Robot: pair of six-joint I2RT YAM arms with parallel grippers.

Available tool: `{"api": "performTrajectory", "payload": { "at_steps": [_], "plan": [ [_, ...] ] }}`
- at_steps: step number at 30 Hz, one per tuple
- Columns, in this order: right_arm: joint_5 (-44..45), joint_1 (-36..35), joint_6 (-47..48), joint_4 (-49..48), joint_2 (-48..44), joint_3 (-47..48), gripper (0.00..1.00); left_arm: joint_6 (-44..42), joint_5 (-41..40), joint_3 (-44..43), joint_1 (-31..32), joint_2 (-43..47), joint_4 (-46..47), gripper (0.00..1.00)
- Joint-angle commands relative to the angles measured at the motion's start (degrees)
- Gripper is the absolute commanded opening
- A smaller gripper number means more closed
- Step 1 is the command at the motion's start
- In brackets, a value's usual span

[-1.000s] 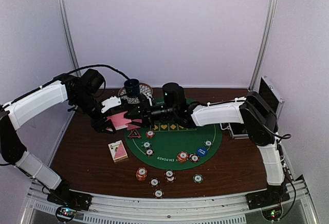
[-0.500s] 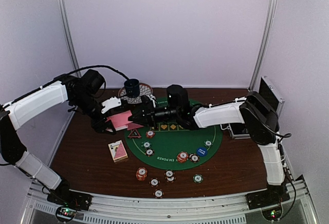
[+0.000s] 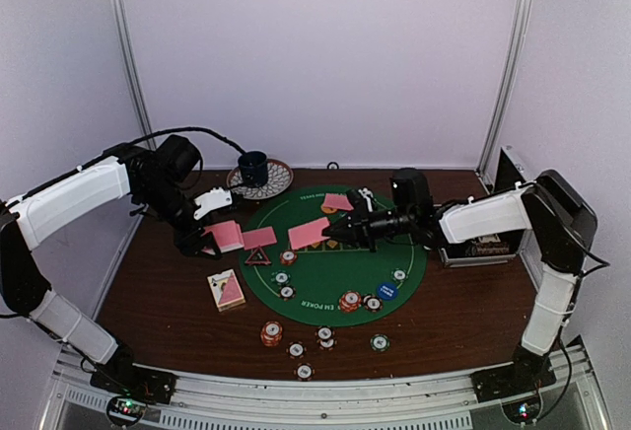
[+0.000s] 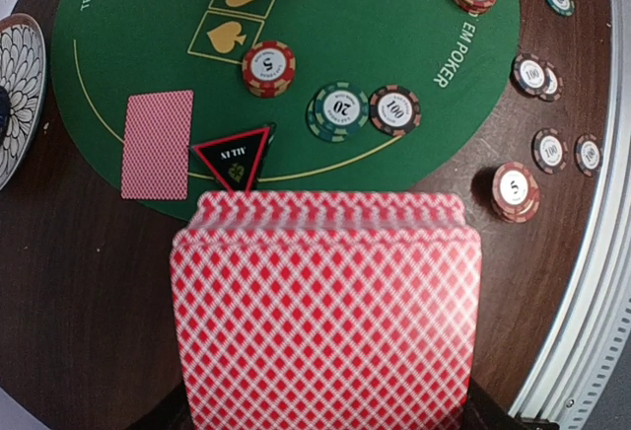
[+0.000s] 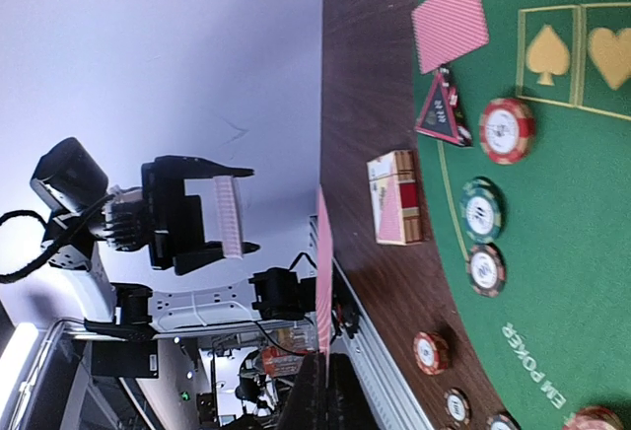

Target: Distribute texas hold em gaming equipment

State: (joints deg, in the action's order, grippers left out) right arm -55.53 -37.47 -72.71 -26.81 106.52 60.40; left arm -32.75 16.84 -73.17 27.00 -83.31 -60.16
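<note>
Card [image 3: 309, 233] in right fingers [image 3: 340, 223] — over mat [image 3: 325, 287], deck [image 4: 325, 312] in left fingers [image 5: 207, 166]

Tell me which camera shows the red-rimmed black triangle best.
Left wrist: the red-rimmed black triangle sits close, face-on, lettering visible. Top external shows it tiny at the edge of the green mat; right wrist shows it sideways and foreshortened.

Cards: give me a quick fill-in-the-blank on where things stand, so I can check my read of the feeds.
1. The left gripper is shut on the deck; the right gripper is shut on one ___.
2. Beside the triangle, a dealt card lies face ___.
3. The mug stands on a ___.
Missing words: card; down; plate.
</note>
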Motion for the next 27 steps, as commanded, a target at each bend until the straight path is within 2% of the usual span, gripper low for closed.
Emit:
{"api": "performTrajectory", "payload": {
  "at_steps": [1, 5, 10, 27],
  "plan": [
    [0.1, 2.4, 12.0, 14.2, -4.5, -4.6, 0.00, -1.1, 0.9, -0.1, -0.1, 1.2, 0.2, 0.00],
    [2.0, 4.0, 23.5, 31.4, -6.5, -4.1, 0.00, -1.0, 1.1, -0.4, -0.1, 1.3, -0.2, 0.00],
    [5.1, 5.9, 30.7, 41.8, -8.2, -4.2, 0.00, -0.9, 1.3, -0.7, -0.1, 1.4, -0.6, 0.00],
    [12.2, 7.6, 29.3, 37.2, -8.7, -7.0, 0.00, -0.8, 1.9, -1.0, -0.1, 1.2, -1.1, 0.00]
  ]
}}
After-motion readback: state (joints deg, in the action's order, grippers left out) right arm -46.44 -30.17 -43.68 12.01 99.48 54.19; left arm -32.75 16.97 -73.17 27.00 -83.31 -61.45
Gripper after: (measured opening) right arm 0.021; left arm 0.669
